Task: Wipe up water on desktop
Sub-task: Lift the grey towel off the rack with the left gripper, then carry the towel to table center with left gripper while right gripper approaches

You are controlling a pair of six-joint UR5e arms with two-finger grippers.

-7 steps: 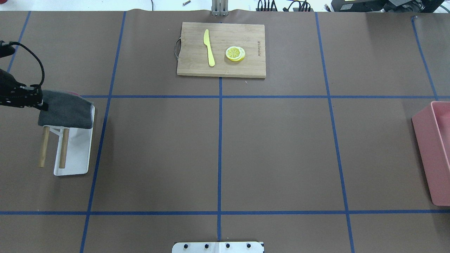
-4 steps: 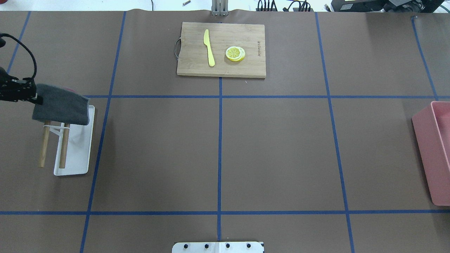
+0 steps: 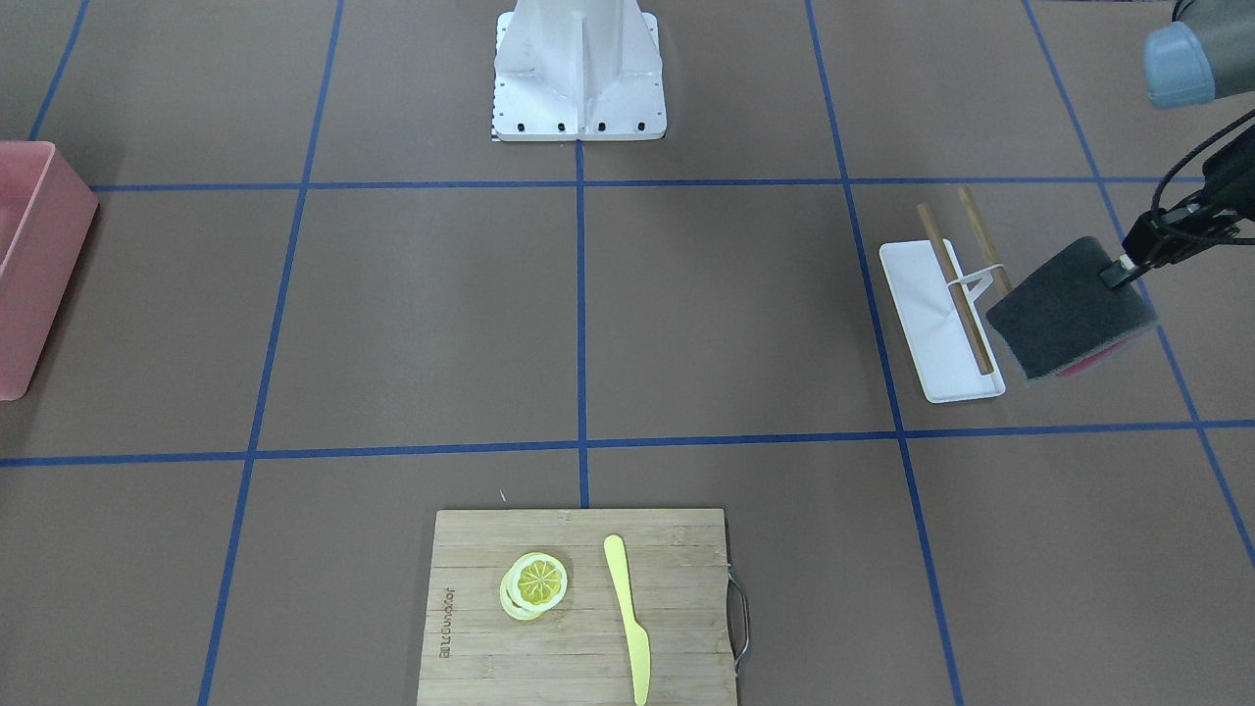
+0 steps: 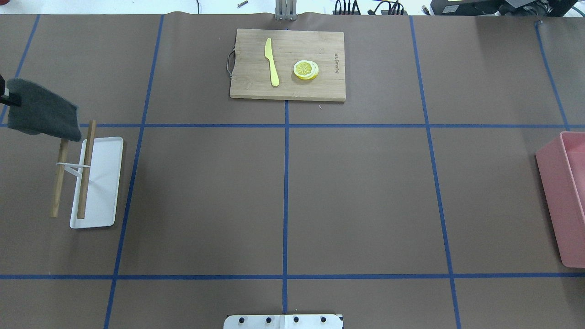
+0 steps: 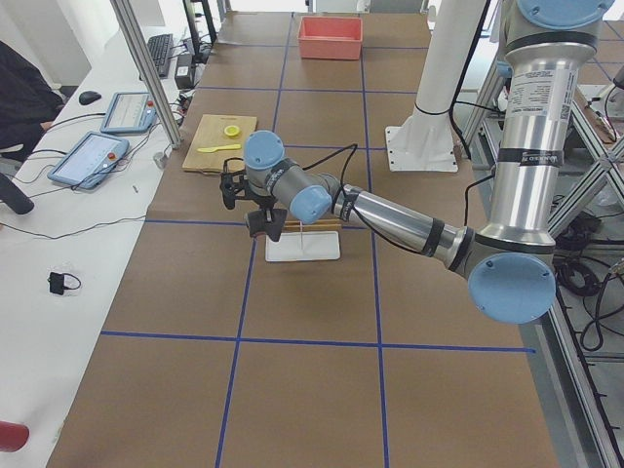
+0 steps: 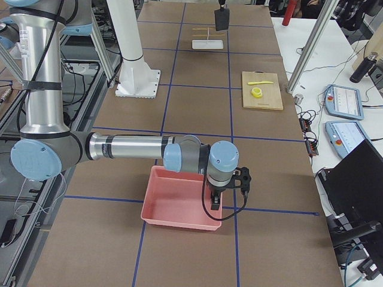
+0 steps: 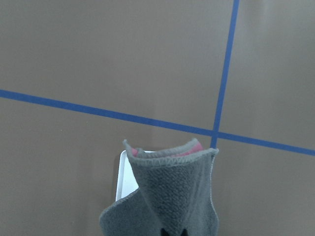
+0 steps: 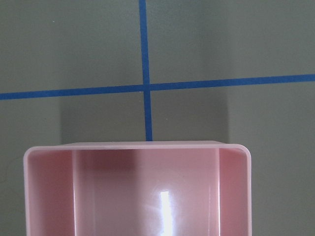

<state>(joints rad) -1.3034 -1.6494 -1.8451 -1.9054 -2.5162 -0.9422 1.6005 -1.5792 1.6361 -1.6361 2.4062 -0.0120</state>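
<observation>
The desktop (image 4: 365,192) is matte brown with blue tape lines; I see no water on it. My left gripper (image 3: 1121,271) is shut on one edge of a grey cloth (image 3: 1067,306) with a pink underside. It holds the cloth in the air beside the far end of the white drying rack (image 3: 939,328). In the overhead view the cloth (image 4: 42,109) hangs at the left edge, with the gripper mostly out of frame. The left wrist view shows the folded cloth (image 7: 170,191) hanging over the desktop. My right gripper (image 6: 226,200) hovers over the pink bin (image 6: 179,206); I cannot tell whether it is open or shut.
The white rack (image 4: 97,183) has two wooden rods (image 4: 86,169). A bamboo cutting board (image 4: 288,64) at the far middle carries a yellow knife (image 4: 272,61) and lemon slices (image 4: 305,69). The pink bin (image 4: 564,196) stands at the right edge. The robot base plate (image 4: 283,321) is at the near edge.
My left gripper has lifted the grey cloth off the rack's rods and carried it left and farther away. One rod now shows in full.
</observation>
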